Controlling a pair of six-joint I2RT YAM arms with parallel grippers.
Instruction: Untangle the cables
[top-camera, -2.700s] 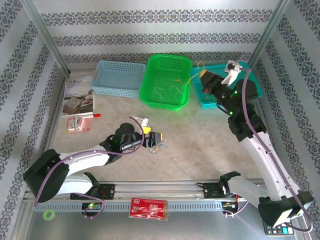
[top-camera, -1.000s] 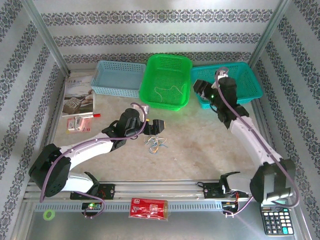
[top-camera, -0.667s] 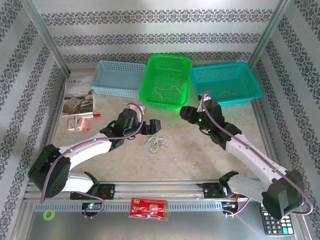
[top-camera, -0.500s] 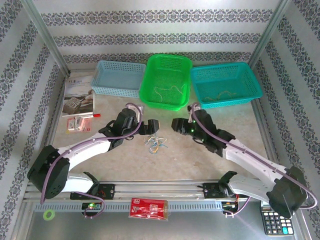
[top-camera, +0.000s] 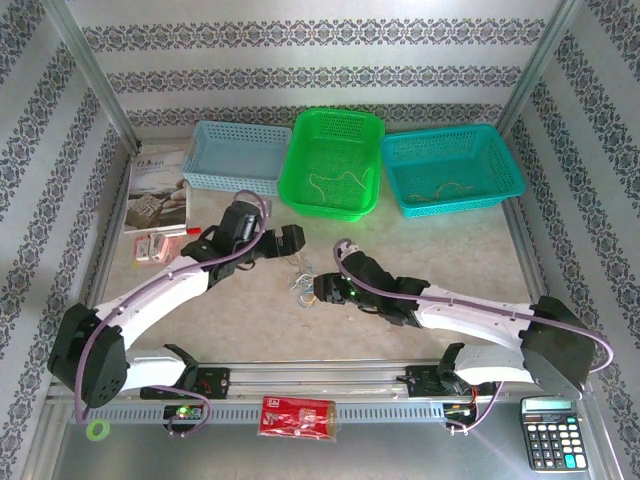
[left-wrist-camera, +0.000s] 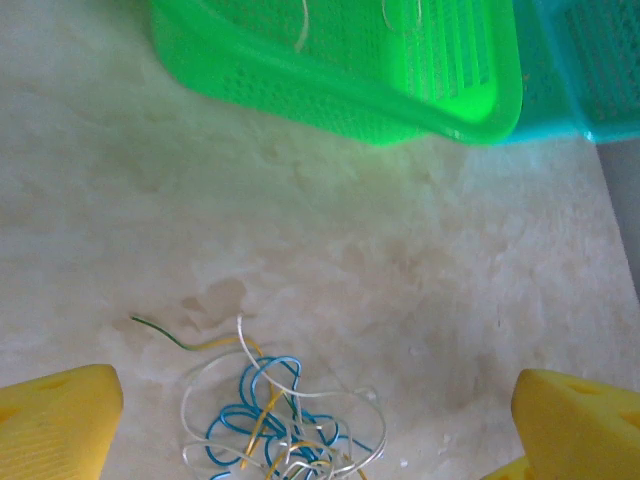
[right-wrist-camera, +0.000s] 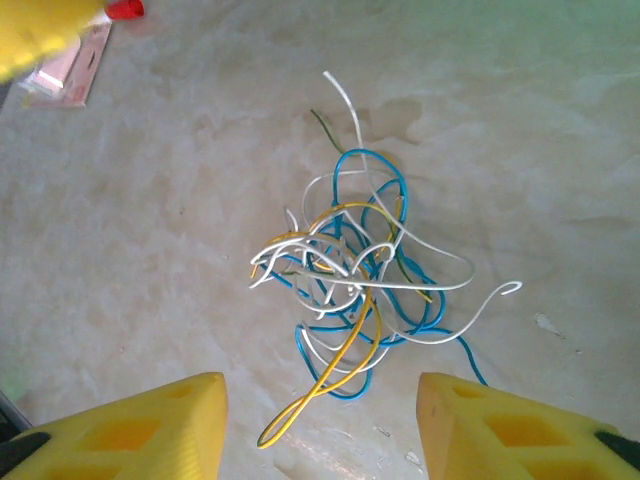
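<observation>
The cables lie as a small tangled clump of thin blue, white and yellow cords on the table's middle. My left gripper hovers just behind them, open; in the left wrist view the cables sit low between its yellow fingers, untouched. My right gripper stands right beside the clump, open. In the right wrist view the cables lie just ahead of its fingertips, and a yellow loop reaches down between them without being gripped.
A pale blue basket, a green basket and a teal basket line the back; the green and teal ones each hold loose thin cords. A booklet and a red-white packet lie at the left. A calculator sits front right.
My right arm has swung from the teal basket down and left to the clump. My left gripper has drawn back up and away from the cables, staying open.
</observation>
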